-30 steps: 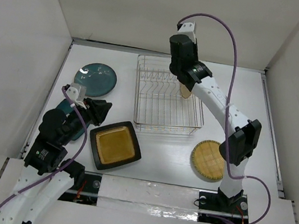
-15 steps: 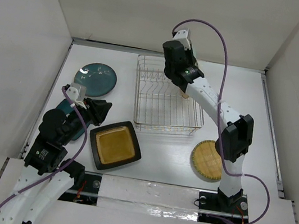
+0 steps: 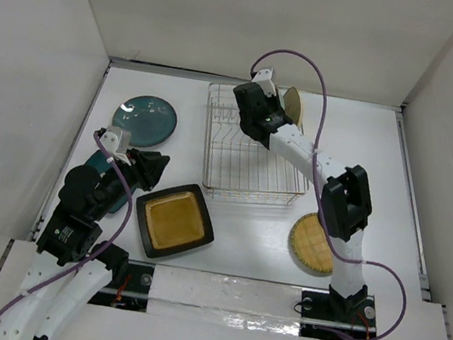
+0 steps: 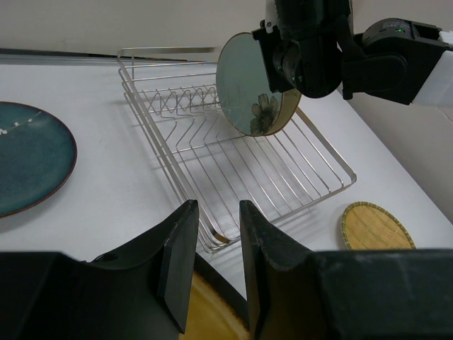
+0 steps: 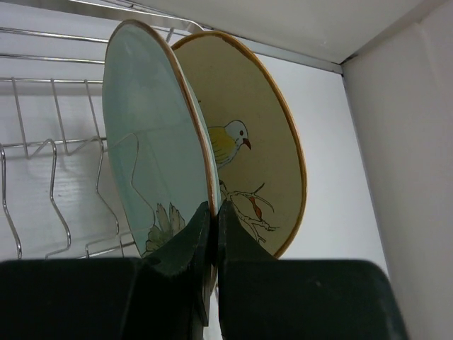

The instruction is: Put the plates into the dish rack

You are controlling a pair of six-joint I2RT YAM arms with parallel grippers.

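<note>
1. The right gripper (image 5: 213, 214) has its two fingers pinched together on the lower rim of the pale blue round plate with a painted flower (image 5: 152, 142), which stands on edge in the air
2. A tan round plate painted with a bird on a twig (image 5: 255, 149) stands close behind the pale blue one, in the rack and not in the pinch
3. The pale blue plate is held up over the far right corner of the rectangular silver wire dish rack (image 3: 211, 137), which sits at the far middle of the white table (image 3: 249, 247)
4. The left gripper (image 4: 216, 212) hovers well up at the near left of the table, its fingers a small way apart with nothing between them, over the far corner of the black square plate with an amber centre (image 3: 174, 220)
5. That square plate lies flat near the rack's near left corner, turned a little askew
6. One dark teal round plate (image 3: 145, 118) lies flat to the left of the rack, apart from it
7. A second dark teal plate (image 3: 120, 196) lies nearer, mostly hidden under the left arm, just beside the square plate's left edge
8. The yellow round plate with a grid pattern (image 3: 310, 242) lies flat at the near right, in front of the rack's right corner, partly covered in the top view by the right arm
</note>
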